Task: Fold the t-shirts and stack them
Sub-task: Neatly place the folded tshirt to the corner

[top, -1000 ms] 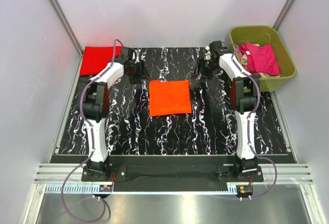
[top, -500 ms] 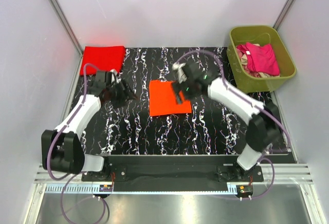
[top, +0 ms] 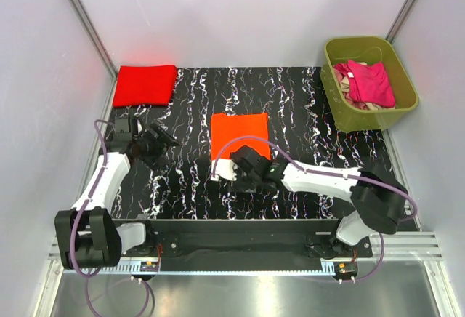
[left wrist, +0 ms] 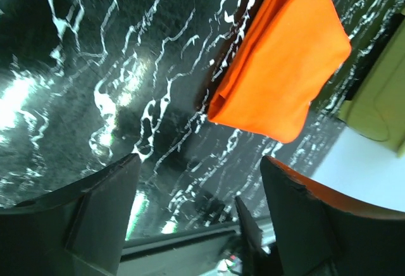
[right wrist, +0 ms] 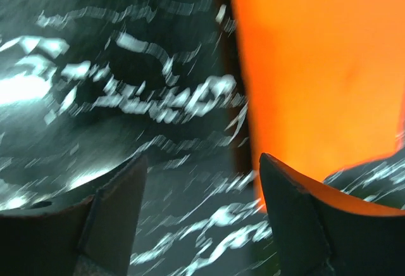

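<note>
A bright orange t-shirt (top: 240, 137), folded to a square, lies flat on the middle of the black marbled table (top: 305, 113). A red t-shirt (top: 145, 84) lies folded at the far left corner. Magenta (top: 372, 83) and beige (top: 352, 99) t-shirts are bunched in the olive-green tub (top: 370, 117). My left gripper (top: 168, 141) hovers left of the orange t-shirt (left wrist: 278, 67), open and empty (left wrist: 199, 162). My right gripper (top: 222, 171) is low by the orange t-shirt's (right wrist: 316, 67) near edge, open and empty (right wrist: 199, 159); that view is motion-blurred.
The tub stands at the far right corner, off the mat's edge. White walls close in the back and both sides. The right arm (top: 327, 179) stretches leftward across the near part of the table. A metal rail (top: 240, 244) runs along the near edge.
Both arms have swung from the far corners toward the near side. The left gripper left the red t-shirt; the right one crossed the orange t-shirt to its near edge. Both jaws opened wider.
</note>
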`<move>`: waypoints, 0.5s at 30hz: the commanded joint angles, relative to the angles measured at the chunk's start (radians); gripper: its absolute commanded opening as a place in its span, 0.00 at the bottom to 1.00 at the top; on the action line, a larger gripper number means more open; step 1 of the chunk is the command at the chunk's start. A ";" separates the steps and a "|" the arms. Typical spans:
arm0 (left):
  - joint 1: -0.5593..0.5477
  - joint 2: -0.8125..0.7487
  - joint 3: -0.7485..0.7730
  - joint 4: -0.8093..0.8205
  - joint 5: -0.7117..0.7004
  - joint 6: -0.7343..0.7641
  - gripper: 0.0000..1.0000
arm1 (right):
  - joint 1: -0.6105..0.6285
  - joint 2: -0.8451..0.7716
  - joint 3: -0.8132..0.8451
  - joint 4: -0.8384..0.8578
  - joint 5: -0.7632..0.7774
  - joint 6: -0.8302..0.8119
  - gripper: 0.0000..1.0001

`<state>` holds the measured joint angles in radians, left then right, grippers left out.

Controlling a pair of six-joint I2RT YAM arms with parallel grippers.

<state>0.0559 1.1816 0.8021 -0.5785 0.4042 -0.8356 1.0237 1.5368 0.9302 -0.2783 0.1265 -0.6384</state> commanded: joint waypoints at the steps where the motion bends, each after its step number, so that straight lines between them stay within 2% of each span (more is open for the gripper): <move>1: 0.012 -0.010 -0.032 0.026 0.084 -0.083 0.84 | 0.012 0.051 0.021 0.230 0.024 -0.207 0.77; 7: 0.045 0.012 -0.084 0.065 0.142 -0.152 0.94 | 0.022 0.200 0.067 0.318 0.015 -0.274 0.73; 15: 0.096 0.072 -0.077 0.082 0.180 -0.165 0.95 | 0.021 0.348 0.114 0.422 0.104 -0.379 0.66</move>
<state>0.1387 1.2366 0.7113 -0.5278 0.5369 -0.9855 1.0382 1.8450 1.0035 0.0628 0.1741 -0.9463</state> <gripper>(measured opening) 0.944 0.667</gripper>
